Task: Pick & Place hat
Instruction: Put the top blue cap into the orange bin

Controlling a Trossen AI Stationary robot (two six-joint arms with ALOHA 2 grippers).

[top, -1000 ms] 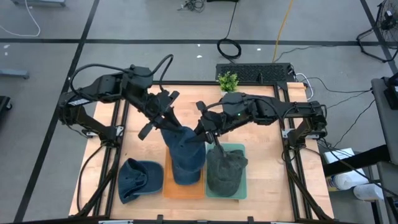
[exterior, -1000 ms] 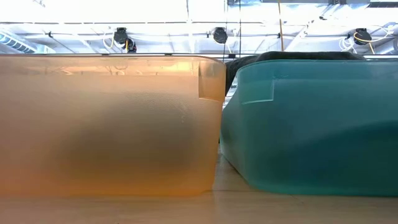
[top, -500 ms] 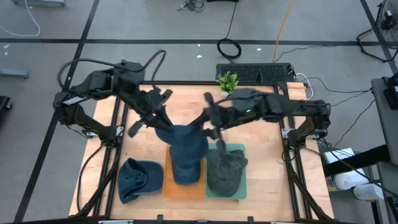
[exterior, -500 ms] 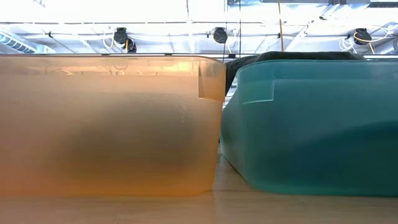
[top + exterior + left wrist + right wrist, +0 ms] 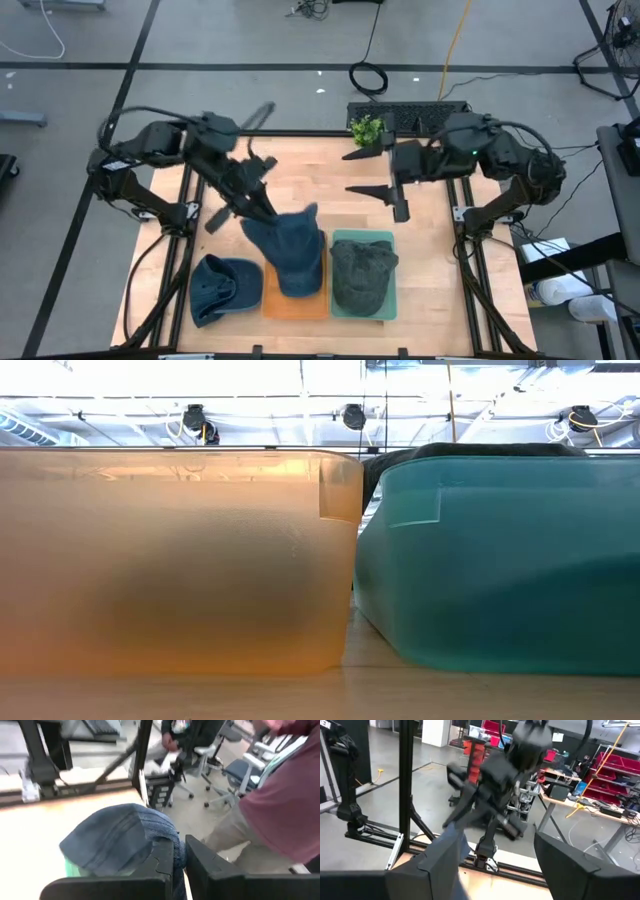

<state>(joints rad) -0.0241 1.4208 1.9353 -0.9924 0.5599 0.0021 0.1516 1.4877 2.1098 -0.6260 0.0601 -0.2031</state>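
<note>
Left jaws (image 5: 262, 211) pinch shut on the dark blue hat (image 5: 292, 250), which droops from them well above the orange bin (image 5: 170, 560). Farther off, right jaws (image 5: 378, 172) gape wide, empty, over the bare surface (image 5: 320, 175).

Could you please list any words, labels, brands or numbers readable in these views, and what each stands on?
None can be read.
Blue hat in the left gripper: no visible lettering.
Orange bin and teal bin: no labels shown.
Background shelving past the open right gripper: signs too blurred to read.
</note>
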